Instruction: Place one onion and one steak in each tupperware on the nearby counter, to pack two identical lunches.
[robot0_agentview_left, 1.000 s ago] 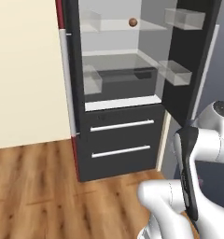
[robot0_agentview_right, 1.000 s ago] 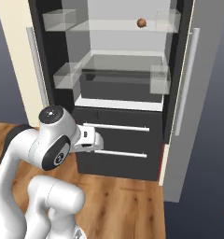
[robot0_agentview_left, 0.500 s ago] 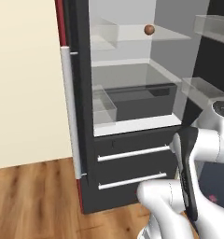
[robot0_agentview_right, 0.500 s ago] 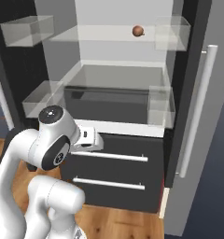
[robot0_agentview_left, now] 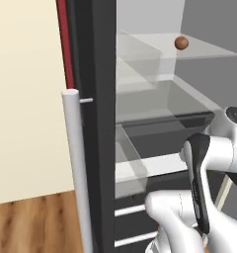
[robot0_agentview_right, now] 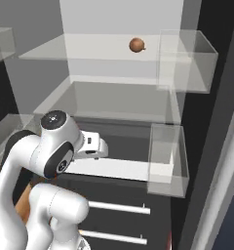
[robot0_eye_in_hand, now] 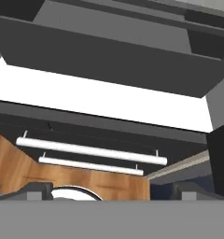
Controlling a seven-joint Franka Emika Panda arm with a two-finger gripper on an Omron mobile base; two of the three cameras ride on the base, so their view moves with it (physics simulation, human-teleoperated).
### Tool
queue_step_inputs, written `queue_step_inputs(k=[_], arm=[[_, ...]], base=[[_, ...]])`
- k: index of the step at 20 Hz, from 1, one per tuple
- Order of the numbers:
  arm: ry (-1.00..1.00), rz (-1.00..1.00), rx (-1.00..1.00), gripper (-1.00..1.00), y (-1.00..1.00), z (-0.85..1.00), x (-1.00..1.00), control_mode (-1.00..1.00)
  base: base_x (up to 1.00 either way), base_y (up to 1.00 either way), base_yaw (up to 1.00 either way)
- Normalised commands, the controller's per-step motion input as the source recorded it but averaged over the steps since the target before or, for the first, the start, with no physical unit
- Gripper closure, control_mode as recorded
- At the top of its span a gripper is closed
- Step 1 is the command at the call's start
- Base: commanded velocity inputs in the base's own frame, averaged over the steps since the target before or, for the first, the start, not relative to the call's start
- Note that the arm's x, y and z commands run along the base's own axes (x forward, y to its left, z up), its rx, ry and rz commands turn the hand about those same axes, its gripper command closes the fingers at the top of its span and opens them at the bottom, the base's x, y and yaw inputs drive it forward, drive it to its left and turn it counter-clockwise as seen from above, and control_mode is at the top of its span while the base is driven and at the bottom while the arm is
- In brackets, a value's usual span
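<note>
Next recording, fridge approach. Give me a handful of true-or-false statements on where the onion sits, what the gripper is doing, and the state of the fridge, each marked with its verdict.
1. The orange-brown onion rests on an upper glass shelf of the open fridge. True.
2. The gripper is shut on the onion. False: its fingertips stand wide apart with nothing between them, and the onion lies on the shelf.
3. The two drawer handles below the shelves are white bars. True.
4. The onion sits inside the clear door bin. False: it lies on the shelf, left of that bin in the right base view.
5. The floor is grey tile. False: it is wood plank.
</note>
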Motion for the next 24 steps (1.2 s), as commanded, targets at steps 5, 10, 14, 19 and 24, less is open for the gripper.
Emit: queue_step_inputs(k=[5,10,14,19,24], arm=[[0.0,0.0,0.0,-1.0,0.0,0.0,0.0,1.0],[0.0,0.0,0.0,-1.0,0.0,0.0,0.0,1.0],[-0.03,-0.06,0.0,-1.0,-0.26,0.12,0.13,-1.0],[-0.28,-0.14,0.0,-1.0,-0.1,0.56,0.0,-1.0],[-0.42,-0.17,0.0,-1.0,0.0,0.7,0.0,-1.0]], base=[[0.89,-0.21,-0.01],[0.61,-0.2,-0.01],[0.0,0.0,0.0],[0.0,0.0,0.0],[0.0,0.0,0.0]])
